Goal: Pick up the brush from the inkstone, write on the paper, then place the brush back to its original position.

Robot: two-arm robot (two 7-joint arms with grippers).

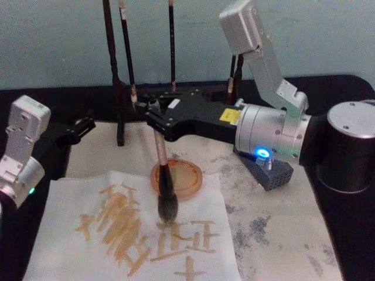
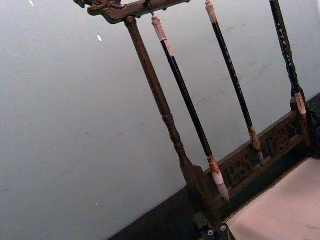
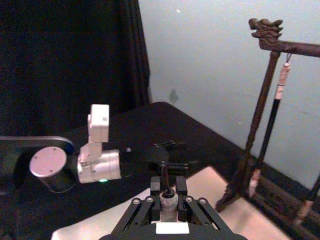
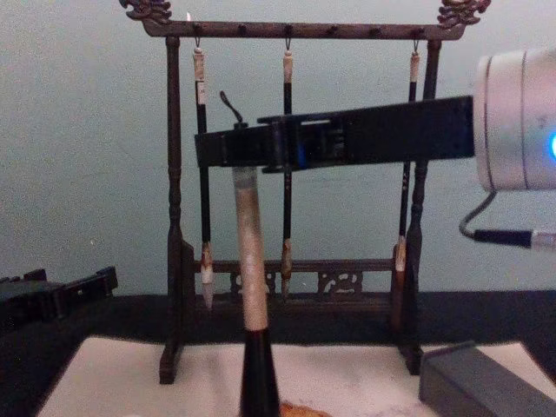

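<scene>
The brush stands upright, its bushy grey-brown head above the paper, a white sheet covered with tan strokes. My right gripper is shut on the top of the pale handle. From the chest the handle hangs down from the right gripper. In the right wrist view the handle's top sits between the fingers. The dark grey inkstone lies under the right forearm. My left gripper is parked open at the paper's far left corner, also seen as the left gripper.
A round orange dish sits just behind the brush head. A dark wooden rack with three thin hanging brushes stands at the back. A stained cream mat lies under the paper, on a black table.
</scene>
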